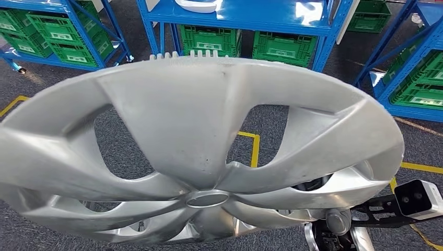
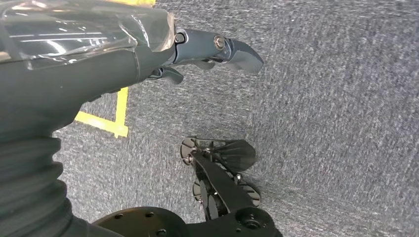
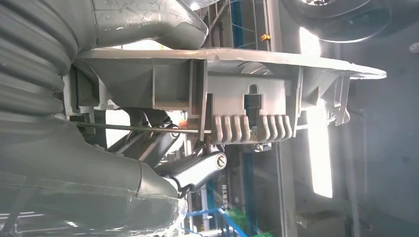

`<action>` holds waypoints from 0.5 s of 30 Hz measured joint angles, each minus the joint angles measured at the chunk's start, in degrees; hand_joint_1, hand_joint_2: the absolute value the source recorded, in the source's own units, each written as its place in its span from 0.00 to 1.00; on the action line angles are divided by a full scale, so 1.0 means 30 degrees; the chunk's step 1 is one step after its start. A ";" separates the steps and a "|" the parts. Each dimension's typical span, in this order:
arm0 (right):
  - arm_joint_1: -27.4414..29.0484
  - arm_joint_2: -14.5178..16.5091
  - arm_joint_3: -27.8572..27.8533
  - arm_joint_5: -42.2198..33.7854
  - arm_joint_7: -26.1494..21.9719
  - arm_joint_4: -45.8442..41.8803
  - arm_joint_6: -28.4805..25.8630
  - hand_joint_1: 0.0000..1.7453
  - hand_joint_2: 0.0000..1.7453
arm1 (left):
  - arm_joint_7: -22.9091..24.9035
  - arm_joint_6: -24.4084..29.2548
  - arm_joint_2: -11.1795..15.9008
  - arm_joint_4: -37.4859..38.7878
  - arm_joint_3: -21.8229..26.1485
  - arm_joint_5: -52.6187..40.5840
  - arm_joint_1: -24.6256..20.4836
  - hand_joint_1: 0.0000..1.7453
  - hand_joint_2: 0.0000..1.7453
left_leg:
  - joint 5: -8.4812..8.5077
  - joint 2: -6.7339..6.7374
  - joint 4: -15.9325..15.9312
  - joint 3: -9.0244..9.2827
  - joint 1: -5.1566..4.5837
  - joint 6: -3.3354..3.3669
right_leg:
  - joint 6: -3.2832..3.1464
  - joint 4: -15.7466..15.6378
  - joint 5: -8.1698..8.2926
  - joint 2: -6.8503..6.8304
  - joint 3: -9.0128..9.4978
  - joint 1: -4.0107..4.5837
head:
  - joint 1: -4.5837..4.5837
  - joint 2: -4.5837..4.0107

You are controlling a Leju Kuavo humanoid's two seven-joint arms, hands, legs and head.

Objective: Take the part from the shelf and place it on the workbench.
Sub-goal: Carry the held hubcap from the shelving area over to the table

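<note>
Right up against the head camera there's a big silver hubcap (image 1: 198,151), tilted so its spoked face points up and toward the lens, and it covers most of what the robot sees. You can look through the gaps between the spokes and catch grey carpet (image 1: 125,151) with yellow tape lines (image 1: 255,149) on it underneath. So the part is off the shelf and up in the air, not resting on anything I can see.

From the right wrist view, the right hand (image 3: 163,98) has the hubcap's rim (image 3: 247,57) clamped: the thick grey thumb (image 3: 158,19) lies on one face of the rim and the darker fingers (image 3: 197,170) come up against the other side, near the row of plastic clips (image 3: 249,127) on the back. So that hand is holding the hubcap by its edge, with the part sticking out past the fingers away from the wrist.

The left hand (image 2: 197,54) is hanging down over the carpet with nothing in it. Its fingers look loosely curled rather than spread, but I honestly can't tell from this angle how closed they are.

Behind the hubcap in the head view there are blue shelves (image 1: 240,18) with green crates (image 1: 209,39) on the lower level, more of the same off to both sides, and a white thing (image 1: 198,5) sitting on top of the middle shelf.
</note>
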 joint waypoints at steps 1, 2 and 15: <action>-0.0004 0.0000 0.0002 0.0000 0.0000 0.0005 0.0000 0.98 1.00 | 0.0000 0.0002 0.0002 -0.0004 0.0035 0.0000 0.0013 0.00 1.00 | 0.0644 0.0081 -0.1264 0.0664 -0.0010 0.0062 | 0.0007 -0.0001 -0.0004 -0.0077 0.0024 0.0016 | 0.0000 0.0000; -0.0009 0.0002 0.0004 0.0000 0.0000 0.0005 0.0000 0.98 1.00 | 0.0000 0.0005 0.0007 -0.0013 0.0076 0.0000 0.0011 0.00 1.00 | 0.1162 0.0288 -0.2740 0.1447 -0.0050 0.0153 | 0.0016 -0.0007 -0.0007 -0.0156 0.0053 0.0035 | 0.0004 0.0000; 0.0104 -0.0117 0.0036 0.0124 -0.0111 -0.0082 -0.0080 0.98 1.00 | 0.0537 0.0169 0.0053 -0.0525 0.0433 -0.0612 0.0209 0.00 1.00 | 0.2253 -0.0417 -0.5507 0.2596 -0.0131 0.1088 | 0.0564 0.6060 -0.2431 0.0396 -0.2813 0.0058 | 0.0124 0.0000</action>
